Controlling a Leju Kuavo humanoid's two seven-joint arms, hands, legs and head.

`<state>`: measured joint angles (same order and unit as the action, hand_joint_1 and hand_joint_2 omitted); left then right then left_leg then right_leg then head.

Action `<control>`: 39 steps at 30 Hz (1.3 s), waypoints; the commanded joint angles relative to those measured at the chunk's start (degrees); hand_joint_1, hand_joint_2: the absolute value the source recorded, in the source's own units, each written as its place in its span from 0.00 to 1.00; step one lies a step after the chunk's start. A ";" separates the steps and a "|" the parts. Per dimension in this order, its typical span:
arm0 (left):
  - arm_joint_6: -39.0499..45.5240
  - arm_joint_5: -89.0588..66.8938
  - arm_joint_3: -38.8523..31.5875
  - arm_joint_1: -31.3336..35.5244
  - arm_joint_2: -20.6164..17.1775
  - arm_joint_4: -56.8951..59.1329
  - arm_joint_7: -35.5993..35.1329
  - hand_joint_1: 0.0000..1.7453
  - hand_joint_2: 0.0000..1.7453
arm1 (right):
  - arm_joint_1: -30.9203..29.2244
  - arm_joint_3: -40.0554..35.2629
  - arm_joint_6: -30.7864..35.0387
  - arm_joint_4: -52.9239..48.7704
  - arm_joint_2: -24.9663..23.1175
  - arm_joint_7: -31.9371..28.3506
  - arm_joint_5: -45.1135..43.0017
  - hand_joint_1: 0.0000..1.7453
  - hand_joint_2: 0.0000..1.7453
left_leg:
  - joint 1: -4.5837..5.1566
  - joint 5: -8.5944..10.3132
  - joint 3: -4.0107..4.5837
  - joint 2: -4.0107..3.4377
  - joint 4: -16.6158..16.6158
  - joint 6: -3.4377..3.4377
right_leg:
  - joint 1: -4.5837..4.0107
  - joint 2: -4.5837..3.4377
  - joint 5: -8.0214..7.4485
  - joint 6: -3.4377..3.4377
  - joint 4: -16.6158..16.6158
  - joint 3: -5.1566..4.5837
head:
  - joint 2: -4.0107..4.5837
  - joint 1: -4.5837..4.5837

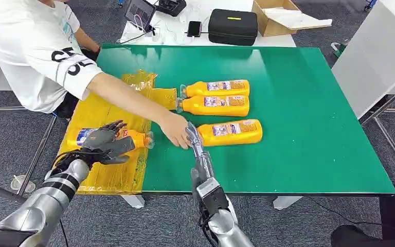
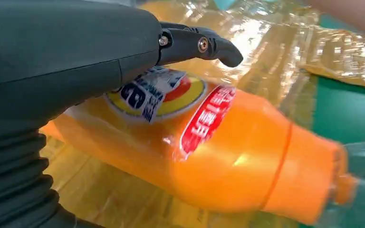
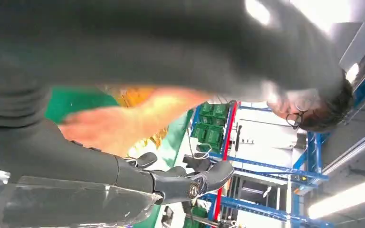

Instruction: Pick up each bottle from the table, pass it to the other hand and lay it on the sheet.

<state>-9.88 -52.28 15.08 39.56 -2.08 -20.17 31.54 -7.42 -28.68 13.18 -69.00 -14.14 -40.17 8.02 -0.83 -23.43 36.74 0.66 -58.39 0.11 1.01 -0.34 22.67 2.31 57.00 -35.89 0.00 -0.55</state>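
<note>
An orange bottle (image 1: 139, 139) lies on the yellow sheet (image 1: 97, 110) at the table's left edge. My left hand (image 1: 105, 141) lies over it with fingers spread; in the left wrist view the thumb crosses the bottle (image 2: 228, 156) label and a fingertip (image 2: 218, 47) stands clear of it. Three more orange bottles lie on the green table (image 1: 308, 128): a far one (image 1: 216, 88), a middle one (image 1: 213, 105) and a near one (image 1: 230, 133). My right hand (image 1: 195, 144) stretches flat to the near bottle's clear cap end, holding nothing.
A person in a white shirt leans in from the left, one hand (image 1: 175, 131) beside my right hand at the near bottle's neck. A black case (image 1: 232, 25), a cardboard box (image 1: 275, 18) and cables sit on a white table behind.
</note>
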 commanded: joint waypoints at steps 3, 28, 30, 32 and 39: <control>-7.07 8.54 -8.31 -1.93 -0.18 0.81 4.98 0.00 0.00 | -2.73 2.31 -0.50 6.52 -0.51 0.17 -0.69 0.00 1.00 | 0.01 -0.02 -0.17 -0.15 0.06 0.02 | 0.00 -0.11 -0.02 -0.05 -0.06 0.12 | 0.00 0.00; 12.71 47.03 -24.45 -21.84 12.61 -35.93 8.46 0.00 1.00 | -12.87 11.26 -3.36 11.04 18.47 29.50 28.25 0.00 1.00 | 0.09 -0.01 0.05 -0.04 0.00 0.05 | 0.06 0.03 -0.02 0.01 -0.06 -0.05 | 0.00 0.02; 12.73 47.21 -24.33 -22.24 12.82 -36.29 8.46 0.00 1.00 | -13.08 11.40 -3.87 11.36 18.68 30.20 28.70 0.00 1.00 | 0.06 -0.04 0.03 -0.07 -0.02 0.05 | 0.03 0.01 -0.01 -0.01 -0.06 -0.03 | 0.00 0.00; 13.03 46.71 -23.43 -21.94 12.69 -35.32 8.46 0.00 1.00 | -13.84 11.22 -6.42 12.78 19.18 31.76 28.85 0.00 1.00 | 0.02 -0.15 -0.20 -0.10 -0.05 0.08 | -0.04 0.05 0.07 -0.09 -0.08 0.22 | 0.00 0.02; 16.03 48.15 -23.78 -20.31 13.11 -34.35 8.46 0.00 1.00 | -16.65 8.61 -14.45 20.55 21.43 33.31 27.57 0.00 1.00 | -0.01 -0.04 0.04 -0.11 -0.05 0.05 | -0.05 0.00 -0.04 -0.03 -0.06 -0.05 | 0.00 0.00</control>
<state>4.17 -5.44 -9.16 17.38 10.49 -55.89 40.22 -18.83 -18.03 4.29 -60.04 3.52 -7.61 36.74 -0.81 -23.43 36.89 0.59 -58.43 0.12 1.01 -0.36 22.63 2.34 56.97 -36.08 0.00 -0.55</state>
